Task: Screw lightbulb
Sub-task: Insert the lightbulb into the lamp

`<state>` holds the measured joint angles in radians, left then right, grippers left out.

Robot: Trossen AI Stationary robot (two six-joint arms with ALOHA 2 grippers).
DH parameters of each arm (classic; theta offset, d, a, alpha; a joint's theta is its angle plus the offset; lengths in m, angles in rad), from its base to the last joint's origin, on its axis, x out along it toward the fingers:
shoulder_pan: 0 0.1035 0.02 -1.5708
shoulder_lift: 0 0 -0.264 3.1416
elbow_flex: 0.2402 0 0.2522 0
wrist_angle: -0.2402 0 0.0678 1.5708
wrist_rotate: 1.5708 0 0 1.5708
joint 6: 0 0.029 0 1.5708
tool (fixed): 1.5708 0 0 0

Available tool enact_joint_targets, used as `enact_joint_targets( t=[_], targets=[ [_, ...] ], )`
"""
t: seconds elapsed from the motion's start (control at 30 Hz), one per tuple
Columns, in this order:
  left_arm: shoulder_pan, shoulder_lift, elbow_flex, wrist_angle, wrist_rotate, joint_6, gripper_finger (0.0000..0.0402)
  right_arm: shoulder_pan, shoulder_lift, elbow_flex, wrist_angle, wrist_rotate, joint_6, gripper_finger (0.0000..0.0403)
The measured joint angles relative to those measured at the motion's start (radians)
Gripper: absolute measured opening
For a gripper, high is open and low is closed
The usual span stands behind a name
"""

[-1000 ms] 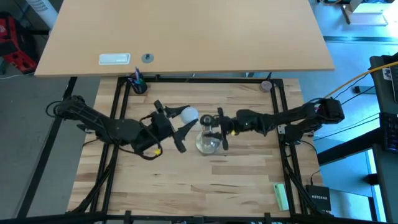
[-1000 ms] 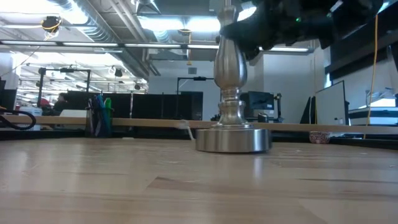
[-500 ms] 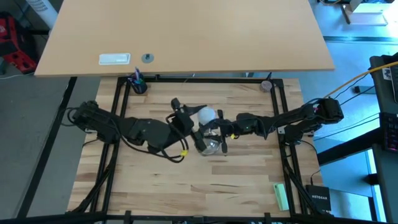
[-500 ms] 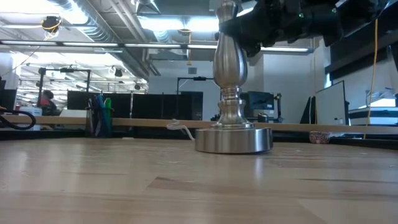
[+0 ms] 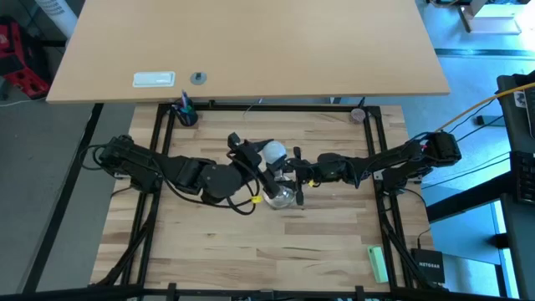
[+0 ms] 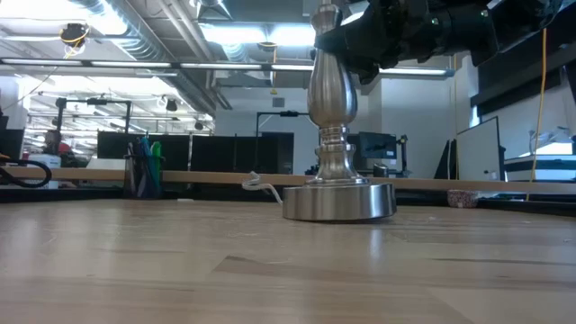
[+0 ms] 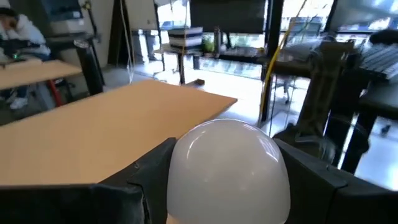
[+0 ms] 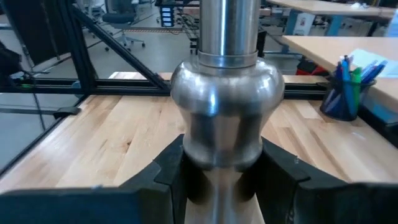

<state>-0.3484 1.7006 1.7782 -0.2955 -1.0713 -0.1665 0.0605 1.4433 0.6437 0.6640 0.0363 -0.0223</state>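
The white lightbulb (image 5: pixel 273 152) is held in my left gripper (image 5: pixel 261 160), just to the far left of the stand's top and clear of the table. Its frosted globe (image 7: pixel 227 168) fills the lower middle of the left wrist view; its screw base is hidden. The silver stand (image 5: pixel 280 192) stands upright on its round base (image 6: pixel 340 202) at the table's middle. My right gripper (image 5: pixel 292 173) is shut on its stem (image 8: pixel 227 112). In the low view the right gripper (image 6: pixel 396 31) shows dark at the stand's upper part. My left gripper pinches the bulb's globe between its two fingers (image 7: pixel 155 177), one on each side of the globe's wide part (image 7: pixel 186 180). It comes from the table's left. The bulb is lifted clear of the table. My right gripper pinches the stand's stem just below its bulge (image 8: pixel 214 168) between its two fingers (image 8: pixel 283 171). The fingers come level from the table's right and lie across the stem. The stand stays upright with its base on the table.
A cup of pens (image 5: pixel 185 111) stands at the far left corner and a small round thing (image 5: pixel 358 114) at the far right. A green object (image 5: pixel 379 263) lies at the near right. Black frame bars (image 5: pixel 159 150) run along the table's sides.
My left gripper has carried the lightbulb toward the table's right, up to the stand's top, most of the way in the first half second. My right gripper has kept its hold on the stand.
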Motion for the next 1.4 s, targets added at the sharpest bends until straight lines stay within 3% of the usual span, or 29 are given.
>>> enact_joint_targets(
  t=[0.47, 0.9, 1.4],
  targets=[
    [0.02, 0.023, 0.001, -0.015, -0.001, -0.017, 0.0221, -0.001, 0.0, -0.002, 0.018, 0.031, 0.014, 0.0135],
    [-0.004, 0.018, -0.001, -0.006, 0.1, 0.037, 0.0221, 0.009, -0.027, 0.005, -0.002, -0.159, -0.015, 0.0135],
    [-0.007, 0.019, -0.001, 0.053, 0.441, 0.111, 0.0221, 0.08, -0.106, 0.016, -0.131, -0.445, -0.03, 0.0135]
  ],
)
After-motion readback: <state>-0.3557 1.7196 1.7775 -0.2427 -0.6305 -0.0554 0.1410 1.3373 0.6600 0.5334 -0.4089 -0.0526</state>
